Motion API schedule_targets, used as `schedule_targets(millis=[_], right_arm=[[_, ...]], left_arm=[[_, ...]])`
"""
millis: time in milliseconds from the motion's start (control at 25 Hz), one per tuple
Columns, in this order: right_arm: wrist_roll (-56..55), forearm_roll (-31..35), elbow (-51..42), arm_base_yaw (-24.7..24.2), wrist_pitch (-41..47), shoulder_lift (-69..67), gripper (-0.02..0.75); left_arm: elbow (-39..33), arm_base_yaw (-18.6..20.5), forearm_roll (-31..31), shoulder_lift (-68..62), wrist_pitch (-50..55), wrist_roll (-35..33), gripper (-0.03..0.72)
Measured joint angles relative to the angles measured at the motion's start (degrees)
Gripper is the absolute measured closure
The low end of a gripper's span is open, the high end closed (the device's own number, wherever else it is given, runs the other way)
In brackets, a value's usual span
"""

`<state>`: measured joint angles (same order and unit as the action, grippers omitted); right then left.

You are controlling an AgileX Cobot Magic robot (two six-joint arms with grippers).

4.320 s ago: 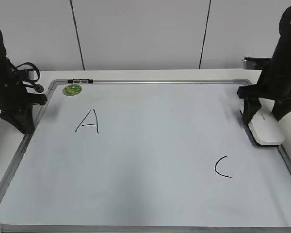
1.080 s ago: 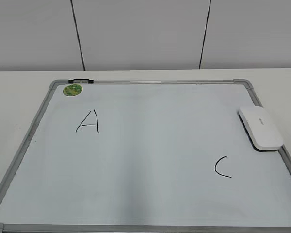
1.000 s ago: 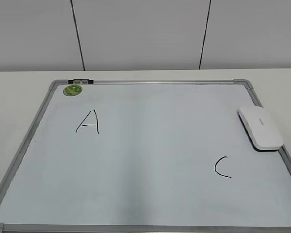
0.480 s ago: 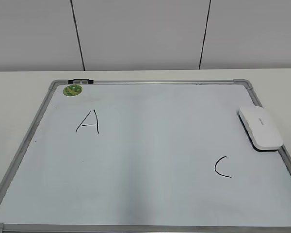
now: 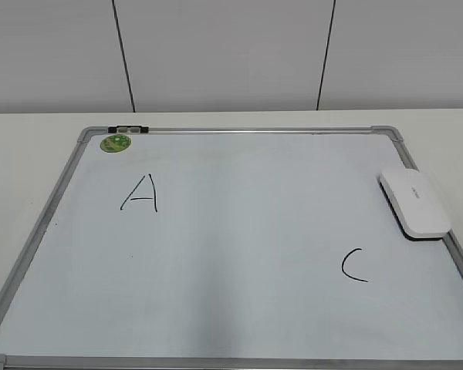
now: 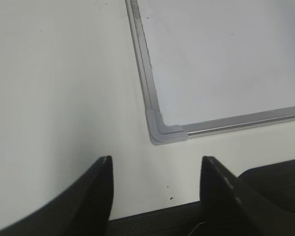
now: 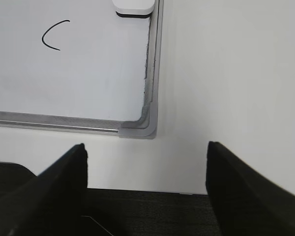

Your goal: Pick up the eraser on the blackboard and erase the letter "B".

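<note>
The blackboard (image 5: 239, 247) is a pale whiteboard with a grey frame, lying flat on the table. The white eraser (image 5: 414, 202) lies on its right edge, and its near end shows in the right wrist view (image 7: 132, 7). No letter "B" shows on the board; only a handwritten "A" (image 5: 140, 193) and "C" (image 5: 354, 265) are there. My left gripper (image 6: 155, 164) is open and empty over the table by the board's near left corner (image 6: 163, 132). My right gripper (image 7: 146, 152) is open and empty by the near right corner (image 7: 140, 129). Neither arm shows in the exterior view.
A round green sticker (image 5: 116, 142) sits at the board's far left corner, with a small black clip (image 5: 128, 129) on the top frame. White table (image 5: 31, 154) surrounds the board. A dark table edge (image 7: 147, 211) lies under both grippers. A white panelled wall stands behind.
Both arms stood beside the board 4.3 s ago, the right gripper around the eraser; they have since left the exterior view. The eraser stays where it was. Nothing changed in the last second.
</note>
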<state>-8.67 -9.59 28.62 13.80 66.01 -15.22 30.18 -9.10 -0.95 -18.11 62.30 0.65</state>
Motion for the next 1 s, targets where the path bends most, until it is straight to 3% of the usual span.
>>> schedule_targets(millis=[240,640,1000], right_arm=[[0.0,0.0,0.0,0.0,0.0,1.7,0.183],[0.0,0.0,0.0,-9.8,0.0,11.3,0.183],[0.0,-0.3,0.0,-11.8,0.0,16.1,0.183]], left_arm=[[-0.2,0.0,0.0,2.9,0.1,0.0,0.269],[-0.2,1.8,0.0,13.6,0.7,-0.1,0.270],[-0.2,3.9,0.0,17.1,0.9,-0.1,0.272]])
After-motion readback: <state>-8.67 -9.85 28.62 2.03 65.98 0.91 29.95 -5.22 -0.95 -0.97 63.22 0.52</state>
